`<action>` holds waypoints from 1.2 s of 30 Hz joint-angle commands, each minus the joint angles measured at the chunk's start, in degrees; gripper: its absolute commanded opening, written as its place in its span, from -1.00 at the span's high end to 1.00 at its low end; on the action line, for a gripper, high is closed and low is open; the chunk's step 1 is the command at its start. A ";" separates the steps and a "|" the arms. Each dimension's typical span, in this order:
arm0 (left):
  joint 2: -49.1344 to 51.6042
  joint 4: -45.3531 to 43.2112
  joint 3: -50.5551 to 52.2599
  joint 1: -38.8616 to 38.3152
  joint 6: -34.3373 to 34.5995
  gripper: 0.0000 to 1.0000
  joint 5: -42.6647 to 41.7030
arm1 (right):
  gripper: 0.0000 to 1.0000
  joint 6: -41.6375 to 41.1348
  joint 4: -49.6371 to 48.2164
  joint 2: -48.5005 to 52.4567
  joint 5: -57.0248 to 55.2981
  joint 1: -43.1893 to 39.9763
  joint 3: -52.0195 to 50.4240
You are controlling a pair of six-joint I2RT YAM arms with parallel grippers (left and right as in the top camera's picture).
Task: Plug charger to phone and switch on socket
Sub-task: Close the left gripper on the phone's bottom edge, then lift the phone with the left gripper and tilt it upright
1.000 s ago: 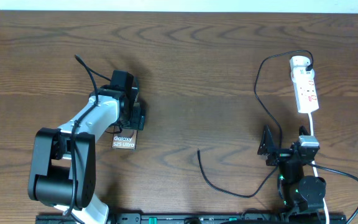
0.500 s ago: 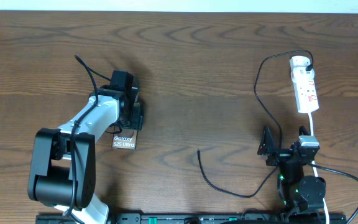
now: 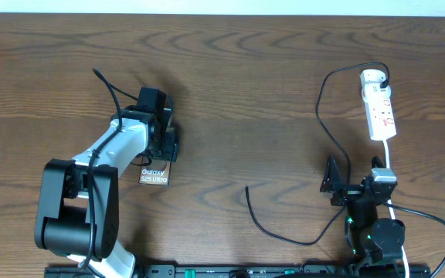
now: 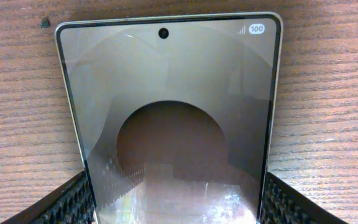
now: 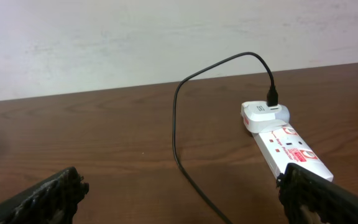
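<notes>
Clamping phone (image 4: 166, 112) edges, left hand (image 4: 176, 199), right hand (image 5: 182, 186) spread wide

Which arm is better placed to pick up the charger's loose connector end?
Right. The right gripper is open and empty, with the charger cable lying just beside it and its connector tip on the bare table toward the middle. The left gripper is closed on the Galaxy phone's edges.

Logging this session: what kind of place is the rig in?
Probably a lab or office test bench: a wood-grain table, a plain pale wall behind, and a white power strip.
</notes>
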State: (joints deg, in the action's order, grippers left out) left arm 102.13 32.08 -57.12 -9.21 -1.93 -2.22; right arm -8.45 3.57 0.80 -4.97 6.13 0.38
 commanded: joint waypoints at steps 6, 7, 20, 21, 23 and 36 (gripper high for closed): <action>0.59 0.37 1.42 0.17 -0.61 0.44 1.40 | -0.99 0.79 0.13 -0.15 -0.50 0.20 -0.07; 0.59 0.37 1.42 0.20 -0.61 0.45 1.40 | -0.99 0.79 0.13 -0.15 -0.50 0.20 -0.07; 0.59 0.17 1.42 0.17 -0.61 0.85 1.40 | -0.98 0.79 0.13 -0.15 -0.50 0.20 -0.07; 0.59 0.17 1.42 0.17 -0.61 0.85 1.40 | -0.98 0.79 0.13 -0.15 -0.50 0.20 -0.07; 0.59 0.15 1.42 0.17 -0.61 0.84 1.40 | -0.99 0.79 0.13 -0.15 -0.50 0.20 -0.07; -0.70 -0.02 0.70 0.17 -0.61 0.85 1.40 | -0.98 0.79 0.13 -0.15 -0.50 0.20 -0.07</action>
State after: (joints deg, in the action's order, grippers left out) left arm 102.10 32.01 -57.12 -9.21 -1.96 -2.20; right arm -8.45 3.60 0.80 -4.97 6.13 0.38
